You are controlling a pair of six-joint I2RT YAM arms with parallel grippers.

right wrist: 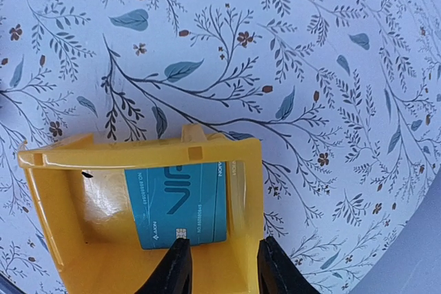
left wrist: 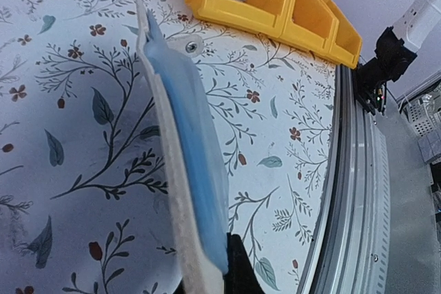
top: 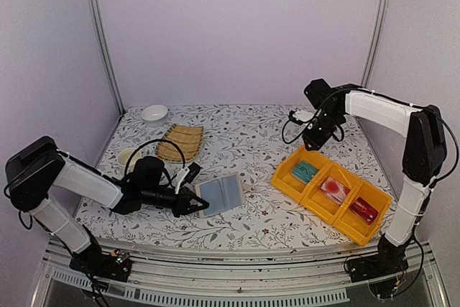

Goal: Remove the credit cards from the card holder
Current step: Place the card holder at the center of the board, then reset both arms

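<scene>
Teal card (right wrist: 178,204): print starts "NO 8888…", rest illegible.

A desk (top: 251,141) under a floral-print cloth carries a yellow three-compartment tray (top: 305,203) at about 4 o'clock from its middle. A woven bamboo mat (top: 180,142) lies at 10 o'clock, with a white bowl (top: 154,113) beyond it toward 11 o'clock. A small cream dish (top: 130,157) sits at 9 o'clock, just beside the mat.
</scene>
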